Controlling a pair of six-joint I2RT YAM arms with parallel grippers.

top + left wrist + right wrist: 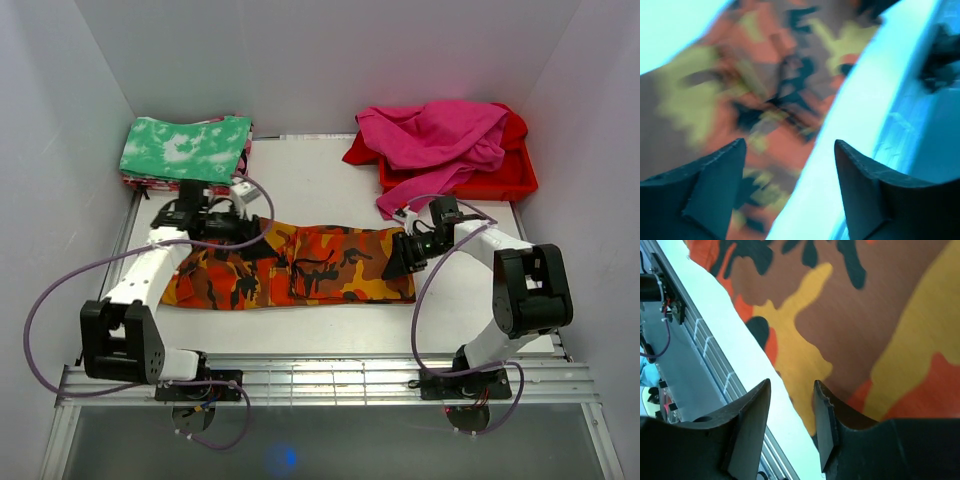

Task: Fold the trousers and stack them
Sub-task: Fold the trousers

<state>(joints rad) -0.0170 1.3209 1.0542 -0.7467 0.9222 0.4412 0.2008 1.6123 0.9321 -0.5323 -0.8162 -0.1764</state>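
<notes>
The camouflage trousers (300, 265) lie flat and stretched out left to right across the middle of the table. My left gripper (255, 240) hovers over their far edge left of centre. In the blurred left wrist view it (790, 145) is open, with the trousers (755, 80) and bare table below it and nothing between the fingers. My right gripper (397, 264) is low at the trousers' right end. In the right wrist view it (791, 385) is open with a narrow gap, straddling the cloth's edge (865, 315) without gripping it.
A green-and-white folded cloth (185, 148) tops a stack at the back left. A red tray (510, 178) at the back right holds magenta garments (440, 140), one hanging over its front. A metal rail (320, 375) runs along the near edge. White walls enclose the table.
</notes>
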